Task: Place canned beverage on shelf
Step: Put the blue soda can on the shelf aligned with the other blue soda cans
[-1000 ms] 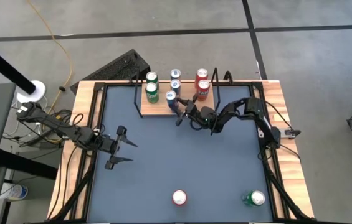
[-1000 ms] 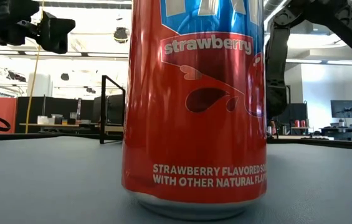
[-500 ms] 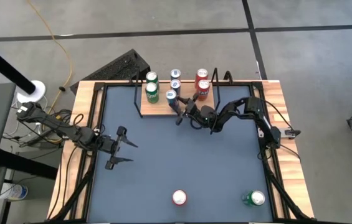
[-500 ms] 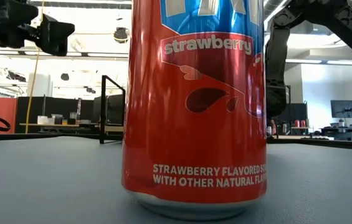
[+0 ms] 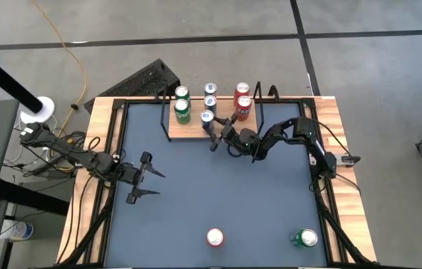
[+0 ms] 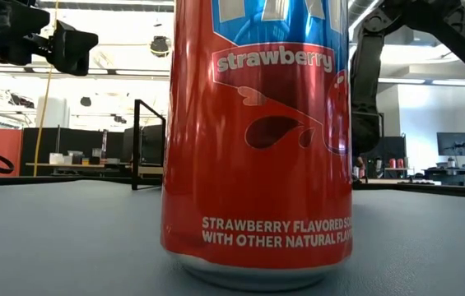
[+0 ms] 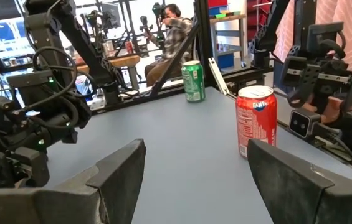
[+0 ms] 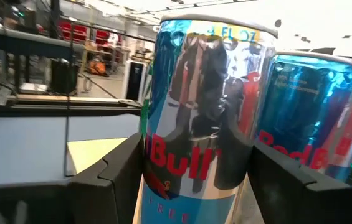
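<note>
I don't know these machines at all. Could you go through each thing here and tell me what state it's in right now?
Right gripper: open, fingers either side of the blue can, at the shelf's front edge.
Blue can: upright on the shelf.
Shelf: holds seven upright cans.
Left gripper: open, empty, over the table's left side.
Strawberry can: upright on the table, near edge.
Green can: upright on the table, near right corner.
</note>
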Controlling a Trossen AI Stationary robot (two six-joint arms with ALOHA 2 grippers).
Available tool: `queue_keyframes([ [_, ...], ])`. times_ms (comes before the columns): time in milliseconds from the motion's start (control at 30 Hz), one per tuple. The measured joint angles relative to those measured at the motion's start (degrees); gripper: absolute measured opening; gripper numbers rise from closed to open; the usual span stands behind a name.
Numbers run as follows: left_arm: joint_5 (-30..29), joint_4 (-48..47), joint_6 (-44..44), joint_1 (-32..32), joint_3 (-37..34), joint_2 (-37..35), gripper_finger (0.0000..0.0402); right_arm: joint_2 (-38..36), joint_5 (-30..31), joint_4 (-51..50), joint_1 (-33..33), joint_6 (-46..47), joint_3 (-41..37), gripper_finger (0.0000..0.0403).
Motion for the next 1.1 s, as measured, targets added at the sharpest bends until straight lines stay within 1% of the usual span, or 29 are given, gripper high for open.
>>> queue_keyframes([
  [167, 0.00, -0.11, -0.10, 0.00, 0.00, 0.00, 0.0269, -0.06, 3.94, -0.28, 0.94, -3.12, 0.00, 0.0254],
  [367, 0.17, -0.26, -0.24, 0.00, 0.00, 0.00, 0.0269, -0.12, 6.00, -0.81, 1.57, -2.35, 0.00, 0.0255],
  [867, 0.26, -0.31, -0.25, 0.00, 0.00, -0.02, 0.0269, -0.22, 7.75, -1.69, 1.56, -0.74, 0.00, 0.0255],
  [1100, 0.50, -0.35, -0.23, 0.02, 0.00, 0.00, 0.0270, -3.77, 8.19, -9.37, 1.54, 0.74, 0.00, 0.0256],
])
